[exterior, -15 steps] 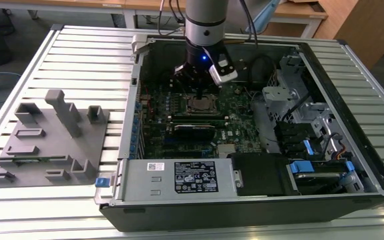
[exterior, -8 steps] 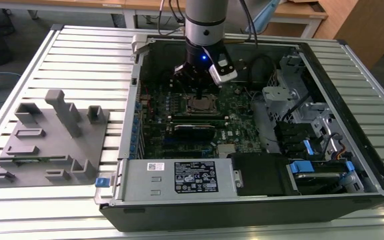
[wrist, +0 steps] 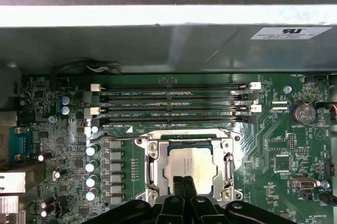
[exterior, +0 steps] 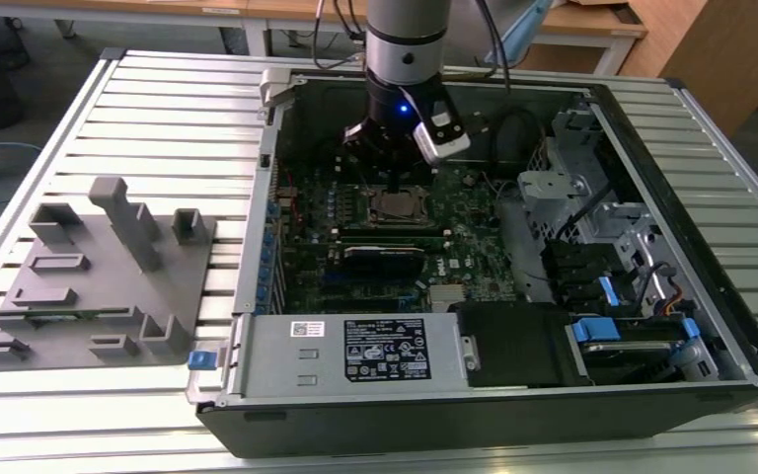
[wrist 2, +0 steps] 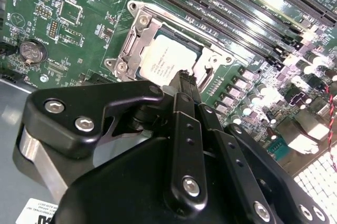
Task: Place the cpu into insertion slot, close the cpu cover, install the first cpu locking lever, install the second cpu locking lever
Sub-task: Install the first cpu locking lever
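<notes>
The cpu (wrist 2: pixel 164 60) lies flat in the motherboard socket, its silver-tan top showing through the window of the cpu cover (wrist 2: pixel 132 42). The cover lies down around the chip as a silvery frame. In the first wrist view the cpu (wrist: pixel 194 162) and cover (wrist: pixel 158 170) sit just beyond my fingertips. My gripper (wrist 2: pixel 184 76) hangs straight over the socket, shut to a narrow black tip at the chip's near edge, with nothing seen between the fingers. In the exterior view the gripper (exterior: pixel 397 184) stands over the cpu (exterior: pixel 395 205) inside the open computer case.
Long black memory slots (wrist: pixel 174 103) run beside the socket. A row of silver capacitors (wrist: pixel 90 166) flanks it. The case walls (exterior: pixel 616 148), drive bays (exterior: pixel 616 276) and power supply (exterior: pixel 352 351) ring the board. A grey parts fixture (exterior: pixel 103 267) sits on the slatted table at the exterior view's left.
</notes>
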`<control>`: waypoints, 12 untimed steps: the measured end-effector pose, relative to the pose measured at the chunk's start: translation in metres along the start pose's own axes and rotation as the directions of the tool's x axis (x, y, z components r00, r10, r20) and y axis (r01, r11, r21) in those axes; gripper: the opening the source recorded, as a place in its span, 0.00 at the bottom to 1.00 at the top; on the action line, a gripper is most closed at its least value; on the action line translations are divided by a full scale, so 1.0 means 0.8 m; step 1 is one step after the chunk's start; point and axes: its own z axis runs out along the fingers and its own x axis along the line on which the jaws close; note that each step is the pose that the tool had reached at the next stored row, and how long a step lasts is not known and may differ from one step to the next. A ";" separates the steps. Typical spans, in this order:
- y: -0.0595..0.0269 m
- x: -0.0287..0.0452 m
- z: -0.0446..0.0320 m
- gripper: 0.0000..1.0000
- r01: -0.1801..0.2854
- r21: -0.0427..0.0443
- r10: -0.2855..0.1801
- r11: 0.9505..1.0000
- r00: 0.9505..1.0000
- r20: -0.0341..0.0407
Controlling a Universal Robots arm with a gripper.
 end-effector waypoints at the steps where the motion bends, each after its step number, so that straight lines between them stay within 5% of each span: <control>1: 0.000 -0.0001 -0.0008 0.11 0.000 0.000 0.000 1.000 1.000 0.000; 12: 0.000 0.0020 -0.0017 0.11 0.000 0.002 0.000 1.000 1.000 0.000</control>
